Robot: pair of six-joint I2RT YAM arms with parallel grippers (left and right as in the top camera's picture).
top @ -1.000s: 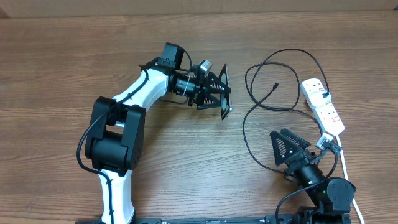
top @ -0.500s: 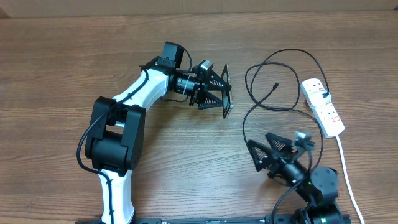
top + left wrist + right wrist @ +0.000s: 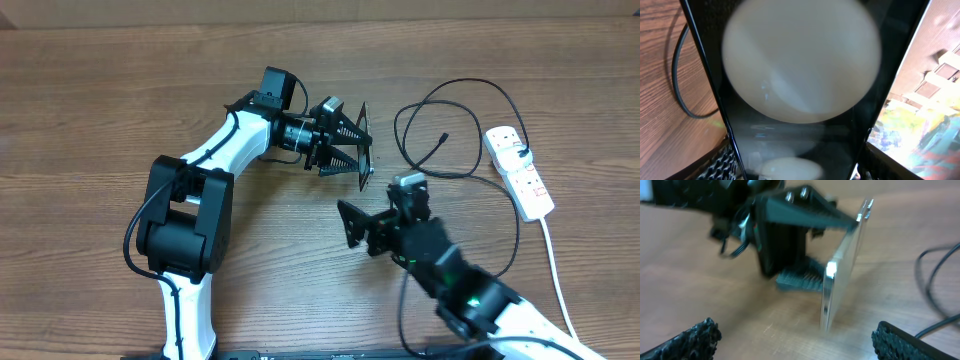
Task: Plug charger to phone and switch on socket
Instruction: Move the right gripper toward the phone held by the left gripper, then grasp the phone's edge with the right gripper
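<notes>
Glossy, rigid phone [image 3: 841, 269] looks slippery, so the left gripper [image 3: 352, 147] clamps across its edges; right gripper [image 3: 360, 228] gapes empty.

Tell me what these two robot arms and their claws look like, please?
The left arm has glossy white shells between bulky black joints, with a thin black cable alongside. The left gripper has black triangular fingers with ribbed sides. The right arm is likewise black and white, with a small green light. The right gripper has black fingers with a rough, knobbly surface.
</notes>
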